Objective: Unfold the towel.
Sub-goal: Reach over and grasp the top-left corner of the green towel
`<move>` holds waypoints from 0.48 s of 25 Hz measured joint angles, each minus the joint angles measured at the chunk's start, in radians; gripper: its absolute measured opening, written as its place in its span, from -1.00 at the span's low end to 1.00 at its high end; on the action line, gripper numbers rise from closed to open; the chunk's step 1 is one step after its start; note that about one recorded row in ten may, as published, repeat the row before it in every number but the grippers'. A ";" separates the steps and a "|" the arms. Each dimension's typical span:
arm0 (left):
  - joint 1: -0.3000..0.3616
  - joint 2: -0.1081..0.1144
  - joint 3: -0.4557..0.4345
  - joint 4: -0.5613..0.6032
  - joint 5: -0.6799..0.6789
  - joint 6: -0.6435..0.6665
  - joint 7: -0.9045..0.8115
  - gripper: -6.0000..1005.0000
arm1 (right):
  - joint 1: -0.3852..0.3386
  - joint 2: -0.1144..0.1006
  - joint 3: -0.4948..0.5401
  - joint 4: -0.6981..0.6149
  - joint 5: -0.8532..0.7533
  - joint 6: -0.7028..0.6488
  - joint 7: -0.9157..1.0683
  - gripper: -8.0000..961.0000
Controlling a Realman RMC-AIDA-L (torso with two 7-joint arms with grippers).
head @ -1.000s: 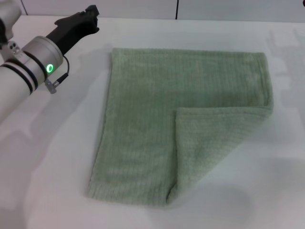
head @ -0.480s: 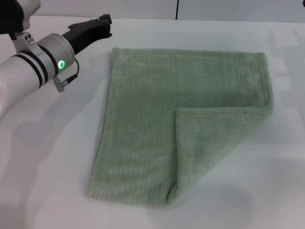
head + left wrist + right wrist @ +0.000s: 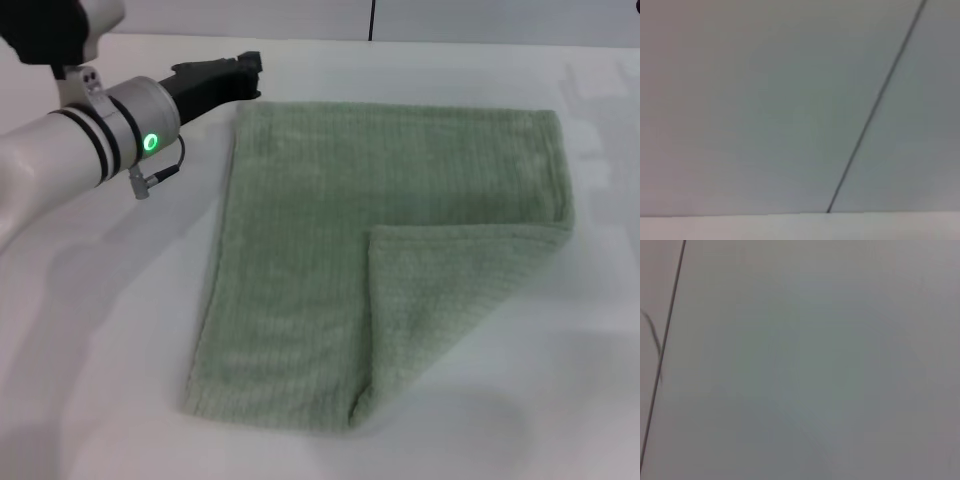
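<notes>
Across the middle of the white surface (image 3: 120,330) lies the towel (image 3: 330,230), its lower-right corner folded over. At upper left, the left end effector (image 3: 248,72) hovers beside the towel's far-left corner, empty; its opening cannot be told.

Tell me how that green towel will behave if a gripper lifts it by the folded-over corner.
The towel will probably drape limply: its near right corner already lies folded back flat on itself. The ribbed terry looks grippy, so slipping seems unlikely. Lying flat on the table, it may drag rather than slide freely. The left gripper is by its far left corner.
</notes>
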 joint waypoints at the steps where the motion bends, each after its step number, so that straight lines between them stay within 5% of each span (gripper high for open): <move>1: 0.000 0.000 0.000 0.000 0.000 0.000 0.000 -0.99 | 0.000 0.000 0.000 0.000 0.000 0.000 0.000 0.46; 4: -0.030 -0.002 -0.001 -0.012 0.157 -0.001 -0.079 -0.99 | 0.000 0.000 0.000 0.000 0.000 0.000 0.000 0.46; 12: -0.055 -0.009 -0.017 -0.034 0.323 -0.051 -0.175 -0.99 | -0.001 0.001 0.000 0.002 0.000 0.000 0.000 0.46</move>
